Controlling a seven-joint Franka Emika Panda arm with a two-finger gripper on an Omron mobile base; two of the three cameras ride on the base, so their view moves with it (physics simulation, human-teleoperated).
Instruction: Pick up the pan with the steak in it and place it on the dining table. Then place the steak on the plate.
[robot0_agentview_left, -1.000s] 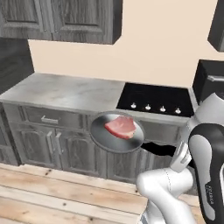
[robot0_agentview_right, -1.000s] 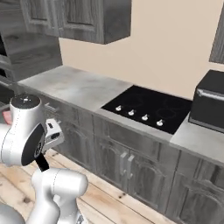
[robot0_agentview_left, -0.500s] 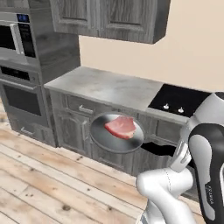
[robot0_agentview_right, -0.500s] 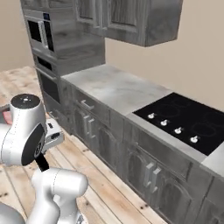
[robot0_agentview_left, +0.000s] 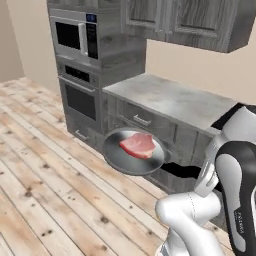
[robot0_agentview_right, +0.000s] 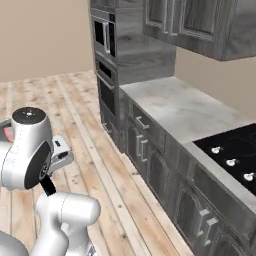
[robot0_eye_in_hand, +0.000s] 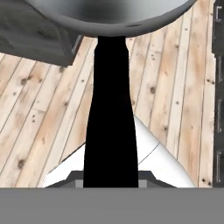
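Pan (robot0_agentview_left: 122, 159) aloft over the wood floor (robot0_agentview_left: 45, 190), carried level, out in front of the lower cabinets (robot0_agentview_left: 150, 125) and touching none of them. Steak (robot0_agentview_left: 137, 145) flat inside, toward the far side of the pan's bottom, pink-red with a paler rim, lying well within the pan wall. Black handle (robot0_agentview_left: 181, 171) running straight from the pan's near rim back to the white arm (robot0_agentview_left: 235, 170), its far end lost behind the arm's forearm.

Seen from the hand: handle (robot0_eye_in_hand: 110, 113) as a broad black bar up the middle, meeting the grey rim of the pan (robot0_eye_in_hand: 109, 13) at the top edge, floor planks (robot0_eye_in_hand: 175, 78) beyond on both sides. Fingers shut on the handle, covered by it at the bottom of that view; grip borne out by the pan hanging free of any support.

Behind the pan: grey counter (robot0_agentview_left: 170, 97), bare top, drawers below. Left of it a tall dark unit with microwave (robot0_agentview_left: 75, 37) over oven (robot0_agentview_left: 80, 100). Upper cabinets (robot0_agentview_left: 195, 20) on the beige wall above the counter.

From the right base view: arm (robot0_agentview_right: 30, 155) at lower left, same counter (robot0_agentview_right: 185, 107) stretching away, black cooktop (robot0_agentview_right: 235, 150) with pale knobs set in at its near right end, oven unit (robot0_agentview_right: 112, 55) at the far end.
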